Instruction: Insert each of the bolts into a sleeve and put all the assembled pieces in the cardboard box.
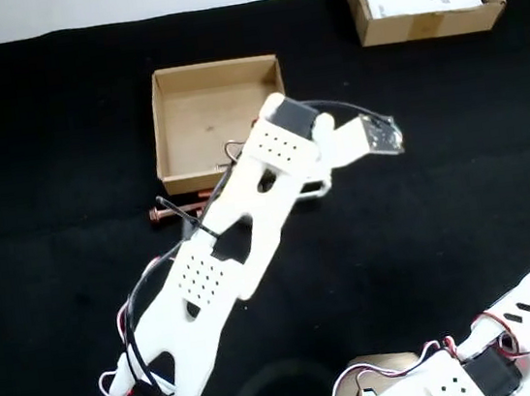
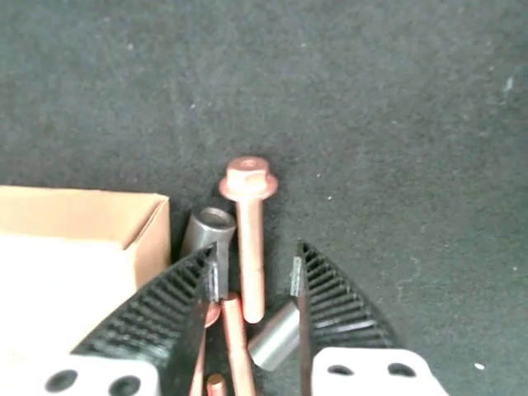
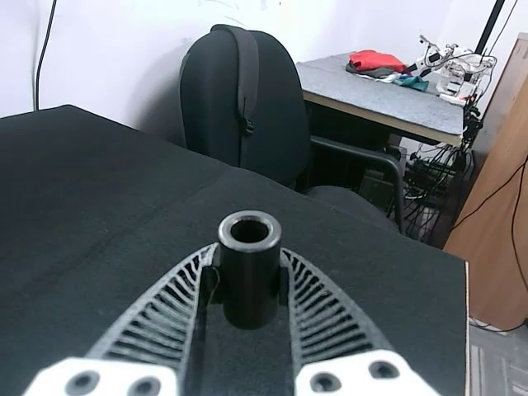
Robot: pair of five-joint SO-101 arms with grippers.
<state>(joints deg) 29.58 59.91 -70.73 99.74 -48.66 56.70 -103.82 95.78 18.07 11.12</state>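
Jaws spread on your left gripper (image 2: 256,254), hovering over a copper bolt (image 2: 250,239), grey sleeve (image 2: 206,231) just beside the cardboard box (image 2: 82,216) | your right gripper (image 3: 247,254) pinches a black sleeve (image 3: 247,285) upright.

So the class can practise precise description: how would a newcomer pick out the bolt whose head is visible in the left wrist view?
Find the open brown cardboard box on the black table. Off its corner lies a grey metal sleeve, and beside that the copper-coloured bolt. Unlike the other bolts, its flanged hexagonal head shows whole.
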